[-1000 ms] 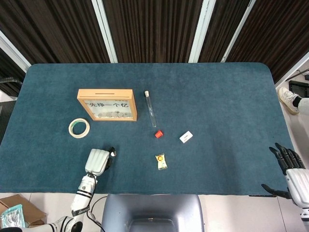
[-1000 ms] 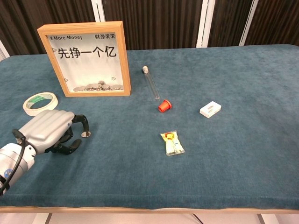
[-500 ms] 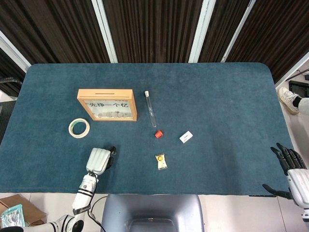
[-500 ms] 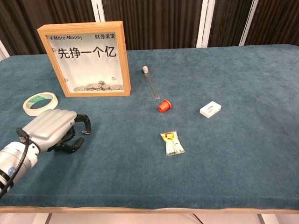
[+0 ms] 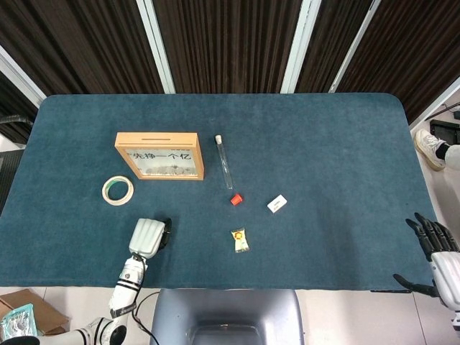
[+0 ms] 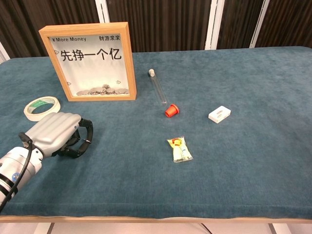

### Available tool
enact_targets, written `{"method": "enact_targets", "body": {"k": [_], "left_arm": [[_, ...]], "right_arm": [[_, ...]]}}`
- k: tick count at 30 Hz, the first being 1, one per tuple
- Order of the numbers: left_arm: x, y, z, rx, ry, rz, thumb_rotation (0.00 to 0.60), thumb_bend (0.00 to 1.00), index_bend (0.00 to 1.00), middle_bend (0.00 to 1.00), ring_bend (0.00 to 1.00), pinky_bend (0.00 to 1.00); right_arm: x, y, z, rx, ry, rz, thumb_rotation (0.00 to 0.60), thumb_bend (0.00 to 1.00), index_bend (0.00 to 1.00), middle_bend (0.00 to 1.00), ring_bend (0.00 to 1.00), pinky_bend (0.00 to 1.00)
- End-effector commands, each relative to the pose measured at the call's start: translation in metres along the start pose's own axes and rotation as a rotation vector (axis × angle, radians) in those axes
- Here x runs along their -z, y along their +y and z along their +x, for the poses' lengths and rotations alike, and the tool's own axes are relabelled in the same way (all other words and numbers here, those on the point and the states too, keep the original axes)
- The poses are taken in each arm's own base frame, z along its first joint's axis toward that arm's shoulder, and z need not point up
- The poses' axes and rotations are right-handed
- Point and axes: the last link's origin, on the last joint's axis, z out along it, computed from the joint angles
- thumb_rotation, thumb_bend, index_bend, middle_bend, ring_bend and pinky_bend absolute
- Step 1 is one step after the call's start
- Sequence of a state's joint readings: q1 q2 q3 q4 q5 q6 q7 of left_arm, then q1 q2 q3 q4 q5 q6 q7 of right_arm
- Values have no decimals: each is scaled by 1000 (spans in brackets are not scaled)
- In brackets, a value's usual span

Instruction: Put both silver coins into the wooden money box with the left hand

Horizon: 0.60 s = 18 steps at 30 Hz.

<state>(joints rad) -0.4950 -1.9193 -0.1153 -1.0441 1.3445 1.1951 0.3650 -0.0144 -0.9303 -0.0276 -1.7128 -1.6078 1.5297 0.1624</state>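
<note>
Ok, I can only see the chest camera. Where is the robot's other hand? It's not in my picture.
Observer: The right hand hangs just off the right edge of the table, near the front corner, with its fingers spread and nothing in it.
Operator: And where do the coins go in? I only see the front with the writing.
Observer: From above, the wooden money box has a thin slot running along its top edge.
</note>
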Motion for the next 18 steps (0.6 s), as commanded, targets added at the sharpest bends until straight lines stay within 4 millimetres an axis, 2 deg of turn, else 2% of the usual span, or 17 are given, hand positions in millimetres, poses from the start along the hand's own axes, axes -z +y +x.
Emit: {"method": "enact_targets", "body": {"k": [1, 18], "left_arm": [[0, 1, 0, 2, 3, -4, 600, 392, 564, 1000, 1000, 1000], [0, -1, 6, 0, 26, -11, 600, 389, 558, 1000, 1000, 1000]], "right_arm": [[0, 0, 0, -1, 1, -1, 600, 96, 0, 0, 0, 0], [0, 0, -1, 7, -6, -4, 600, 96, 0, 0, 0, 0]]}}
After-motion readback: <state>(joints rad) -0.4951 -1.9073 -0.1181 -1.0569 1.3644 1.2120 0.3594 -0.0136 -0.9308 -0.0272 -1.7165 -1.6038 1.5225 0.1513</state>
